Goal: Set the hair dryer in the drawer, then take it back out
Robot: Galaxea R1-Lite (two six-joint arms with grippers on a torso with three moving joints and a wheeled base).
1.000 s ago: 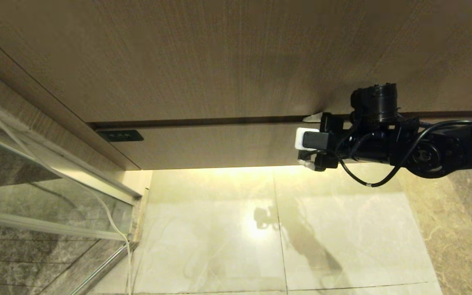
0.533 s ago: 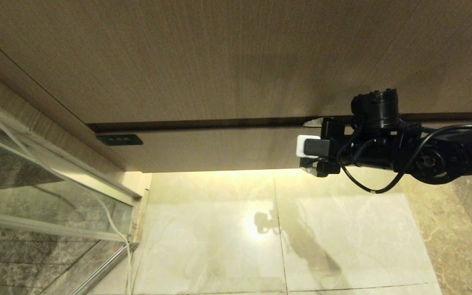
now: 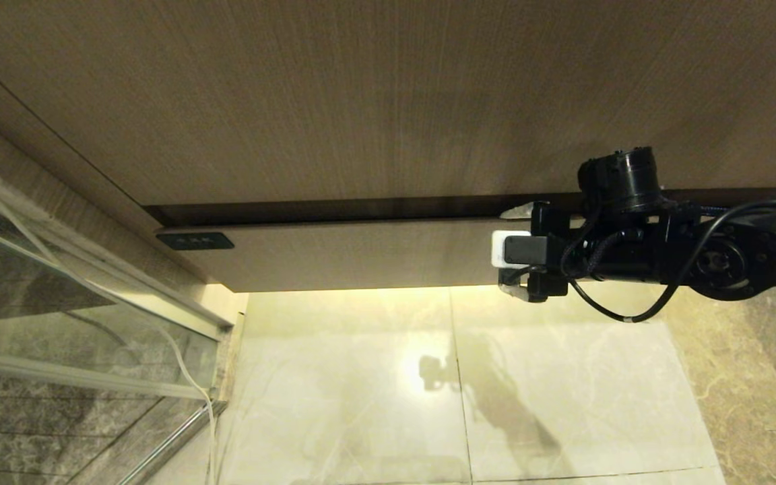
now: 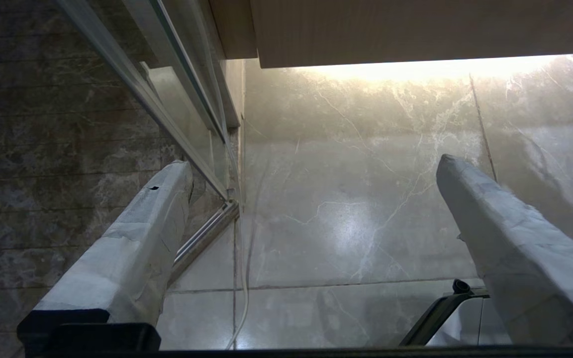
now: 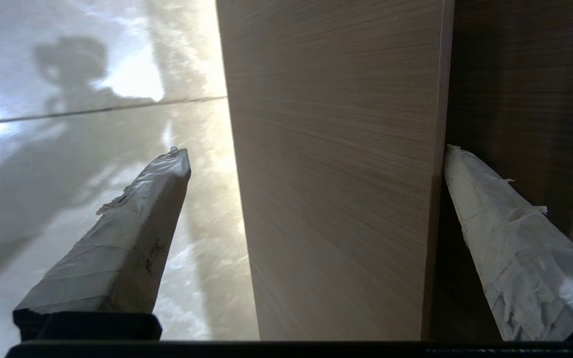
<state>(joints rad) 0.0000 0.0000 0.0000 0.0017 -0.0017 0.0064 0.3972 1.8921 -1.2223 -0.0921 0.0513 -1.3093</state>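
The drawer (image 3: 361, 252) shows as a narrow wood-grain front with a small black mark (image 3: 195, 240), under a much taller wood-grain panel (image 3: 361, 101). A dark gap (image 3: 334, 209) separates the two. My right gripper (image 3: 514, 250) is open and straddles the drawer front a little right of its middle. In the right wrist view one taped finger (image 5: 495, 233) sits in the dark gap against the front's back edge. The other finger (image 5: 132, 238) hangs off the front's far side, over the floor, with the drawer front (image 5: 336, 199) between them. The hair dryer is out of view. My left gripper (image 4: 314, 163) is open and empty above the floor.
A glass shower door with a metal rail (image 3: 58, 323) stands at the left, and a thin white cord (image 3: 192, 377) hangs along it. Glossy marble floor tiles (image 3: 361, 377) spread below the drawer. A dark part of my base (image 4: 445, 308) shows in the left wrist view.
The drawer front has slid out from under the tall panel, so the dark gap is wider. My right gripper has moved with it towards me. The left gripper shows no change.
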